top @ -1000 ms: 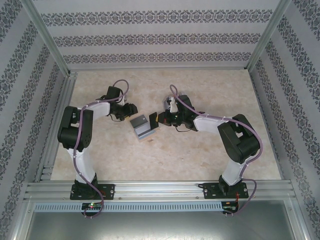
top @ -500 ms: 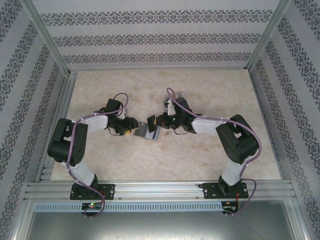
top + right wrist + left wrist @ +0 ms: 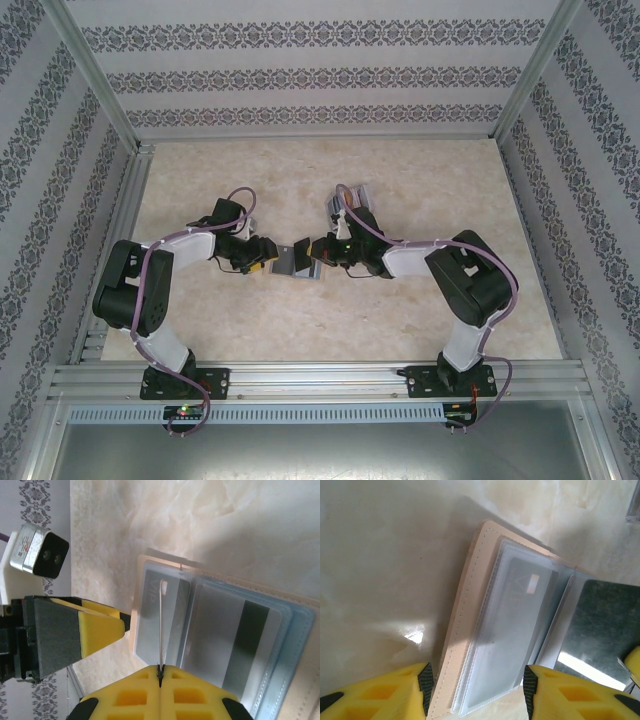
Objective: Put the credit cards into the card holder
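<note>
My left gripper (image 3: 477, 692): about half spread. The near end of the card holder sits between my yellow fingers, one black pad at each long edge. I do not have hold of it.

My right gripper (image 3: 160, 672): pressed fully together, pinching one credit card by its near end.

Held card (image 3: 605, 625): dark grey and glossy. From my right wrist I see it edge-on as a thin line rising from my fingertips. It is tilted over the sleeve half of the holder nearest my right gripper. I cannot tell whether its far end touches the sleeve.

Card holder (image 3: 462, 605): lies open and flat on the table, near the middle, between my two grippers. It has a tan stitched cover, grey-blue lining and clear plastic sleeves facing up.

Grey card (image 3: 520, 610): inside a clear sleeve on the half that my left fingers straddle. It has a small pale patch near its far end.

Striped card (image 3: 235, 645): pale grey with a black band across it. It is in a sleeve on the other half, beside the grey-blue lining.

Table (image 3: 380, 555): pale marbled beige, glossy, with a bright glint just beside my left finger.
</note>
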Controlling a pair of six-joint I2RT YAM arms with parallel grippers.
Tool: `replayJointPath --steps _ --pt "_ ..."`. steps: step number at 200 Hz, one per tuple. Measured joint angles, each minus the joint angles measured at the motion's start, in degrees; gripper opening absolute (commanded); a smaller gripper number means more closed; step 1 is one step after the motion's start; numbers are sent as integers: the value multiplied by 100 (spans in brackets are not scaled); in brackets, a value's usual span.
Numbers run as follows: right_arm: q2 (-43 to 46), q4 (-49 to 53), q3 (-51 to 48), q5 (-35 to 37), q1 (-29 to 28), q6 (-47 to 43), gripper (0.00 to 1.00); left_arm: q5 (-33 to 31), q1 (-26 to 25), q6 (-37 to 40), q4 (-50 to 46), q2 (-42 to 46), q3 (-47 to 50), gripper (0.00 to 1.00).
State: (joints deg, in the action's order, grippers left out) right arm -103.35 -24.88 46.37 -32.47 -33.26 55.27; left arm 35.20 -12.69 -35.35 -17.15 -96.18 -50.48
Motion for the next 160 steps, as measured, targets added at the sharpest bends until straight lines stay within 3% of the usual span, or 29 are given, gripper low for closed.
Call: replayJointPath --steps 160 --pt "-407 -883 -387 79 -66 874 3 81 -55 -140 -17 68 210 52"
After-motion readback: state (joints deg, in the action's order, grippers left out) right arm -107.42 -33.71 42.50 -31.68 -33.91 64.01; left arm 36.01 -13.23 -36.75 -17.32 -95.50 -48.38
